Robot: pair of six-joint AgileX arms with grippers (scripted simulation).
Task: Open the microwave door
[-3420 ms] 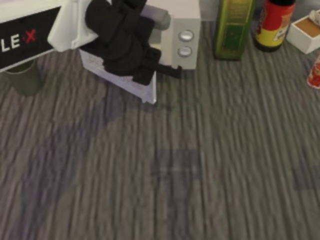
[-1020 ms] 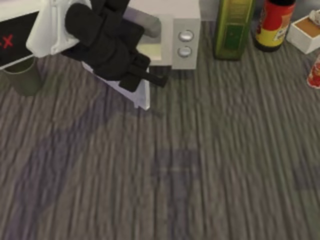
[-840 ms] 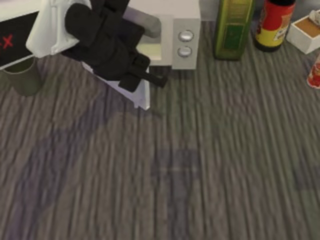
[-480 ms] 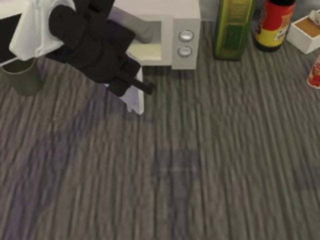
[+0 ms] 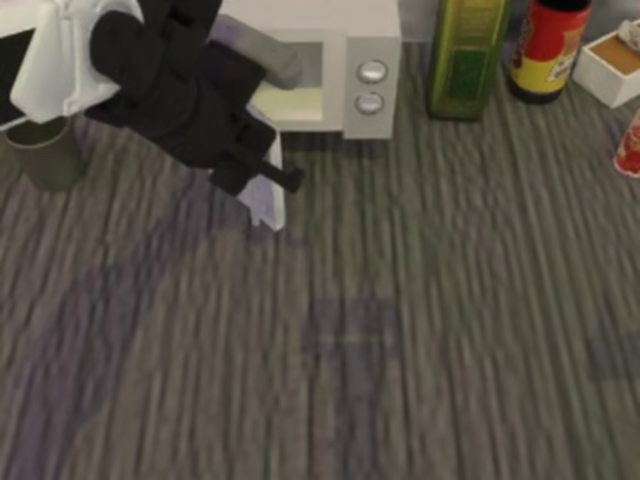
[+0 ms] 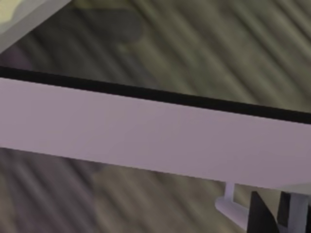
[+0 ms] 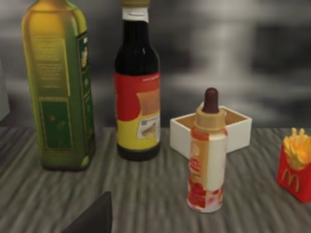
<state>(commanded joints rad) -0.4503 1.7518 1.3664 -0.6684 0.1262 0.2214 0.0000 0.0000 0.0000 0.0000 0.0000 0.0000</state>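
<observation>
Broadly, the grey striped counter point(image 5: 420, 330) carries the microwave point(image 5: 340, 30) at its far edge, left of centre in the top view, with an olive oil bottle point(image 5: 465, 55), a dark sauce bottle point(image 5: 545, 50) and a small white box point(image 5: 615, 65) lined up to its right. My left arm reaches over the microwave's left side, and the left gripper point(image 5: 275, 172) sits at the free edge of the microwave door point(image 5: 265, 200), which stands swung well out from the front so the pale interior point(image 5: 295, 100) shows. Up close in the left wrist view, the door's edge point(image 6: 146, 131) fills the frame, and the jaws appear clamped on the door near its handle. I judge the door mostly open, with little swing left. My right arm is out of the top view; I cannot tell how its jaws stand
</observation>
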